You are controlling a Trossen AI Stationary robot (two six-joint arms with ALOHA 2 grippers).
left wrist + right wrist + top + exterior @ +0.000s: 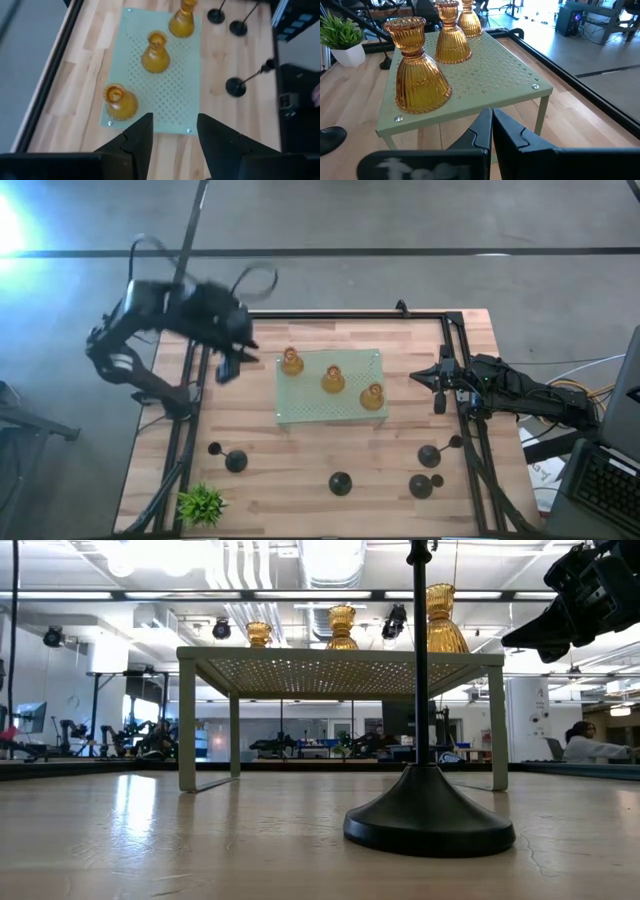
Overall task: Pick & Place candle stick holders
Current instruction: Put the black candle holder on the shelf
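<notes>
- High view: left gripper [228, 365] hangs beside the left edge of the pale green stand [300, 412], fingers partly open, grasping nothing
- Left wrist view: both dark fingers [141, 135] stand apart above the stand's near edge, close to the nearest amber holder [120, 101]
- Right gripper [438, 380] waits just off the stand's right side, fingers clenched together, empty
- Three amber holders [332, 376] stand upright in a diagonal row on the stand
- Four black holders [340, 482] sit on the wooden table [300, 470] along the front, well apart from the stand
- Small plant [201, 503] occupies the front left corner
</notes>
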